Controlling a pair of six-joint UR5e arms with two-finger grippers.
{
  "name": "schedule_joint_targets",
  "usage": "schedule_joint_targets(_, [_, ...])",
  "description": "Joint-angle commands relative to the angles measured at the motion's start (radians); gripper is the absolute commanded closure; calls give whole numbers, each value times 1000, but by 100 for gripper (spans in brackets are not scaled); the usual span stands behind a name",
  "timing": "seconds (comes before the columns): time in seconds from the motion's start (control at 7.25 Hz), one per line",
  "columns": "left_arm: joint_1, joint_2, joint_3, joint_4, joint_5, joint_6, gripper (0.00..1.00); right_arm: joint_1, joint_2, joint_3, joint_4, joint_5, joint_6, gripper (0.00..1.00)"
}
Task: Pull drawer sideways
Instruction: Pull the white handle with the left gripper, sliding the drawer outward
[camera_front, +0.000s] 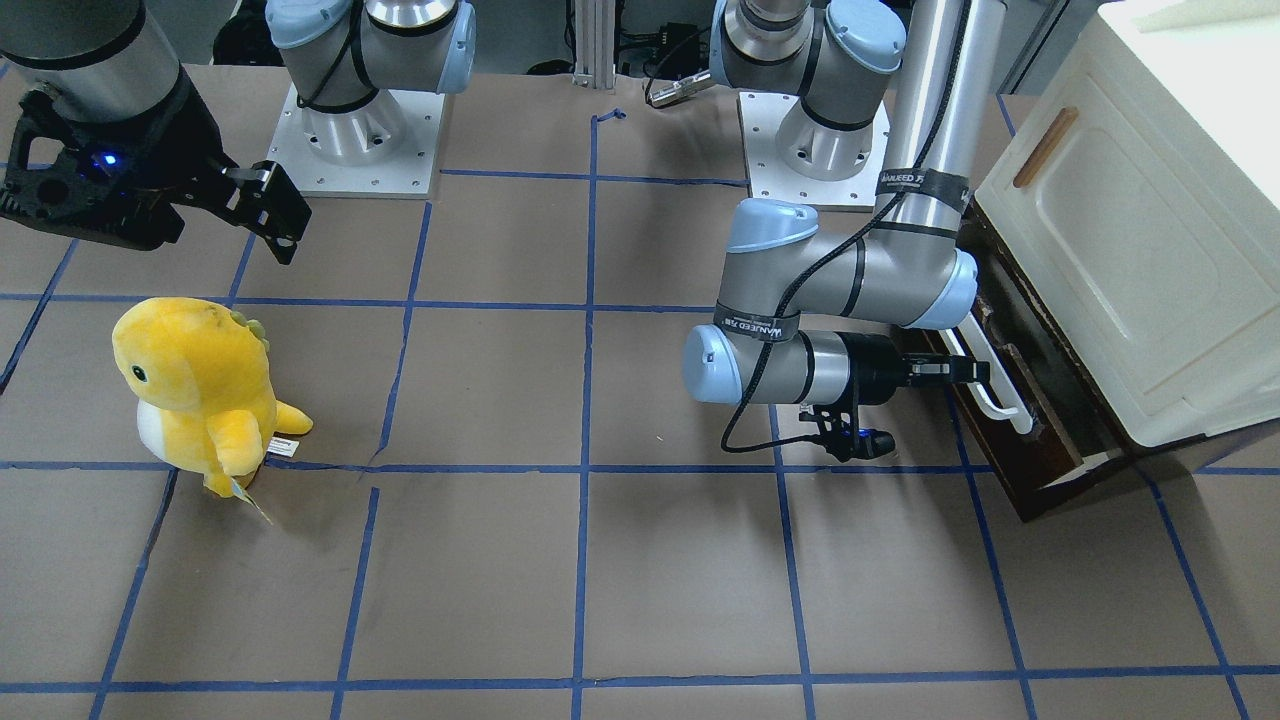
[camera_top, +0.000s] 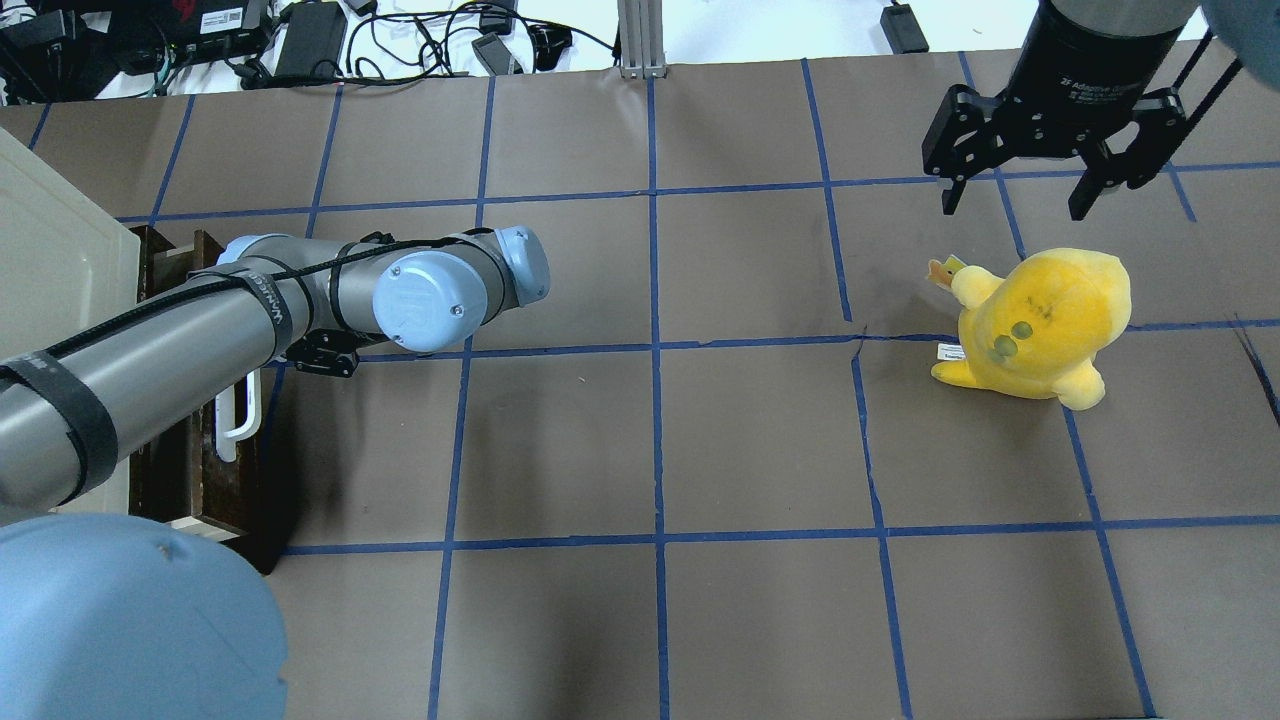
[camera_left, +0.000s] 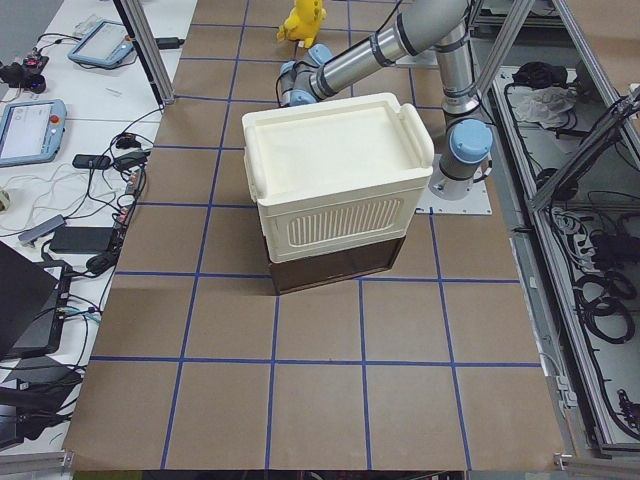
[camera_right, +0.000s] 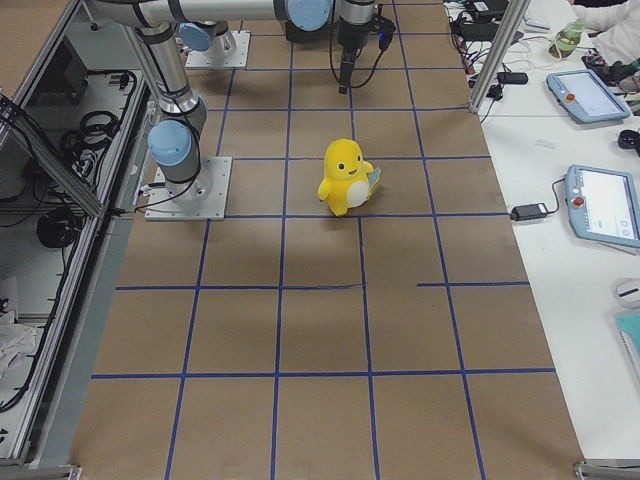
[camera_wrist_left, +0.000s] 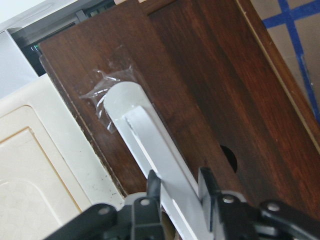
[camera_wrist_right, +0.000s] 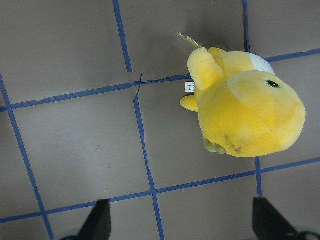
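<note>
Now, left end effector (camera_wrist_left: 178, 176) around handle (camera_wrist_left: 150, 136).

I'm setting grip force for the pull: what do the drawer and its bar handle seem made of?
The drawer looks like wood, stained dark brown with a dull sheen: grain streaks run along its front and its edges look worn. The bar handle is smooth and white, plastic or painted metal, I cannot tell which; clear tape wraps its end.
</note>
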Motion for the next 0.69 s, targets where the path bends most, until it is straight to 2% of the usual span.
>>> schedule_joint_targets(0.0, [-18, 1, 2, 3, 0, 2, 67, 0, 0, 0, 0, 0, 0, 0])
schedule_joint_targets(0.55, [-35, 1, 5, -2, 0, 5, 67, 0, 0, 0, 0, 0, 0, 0])
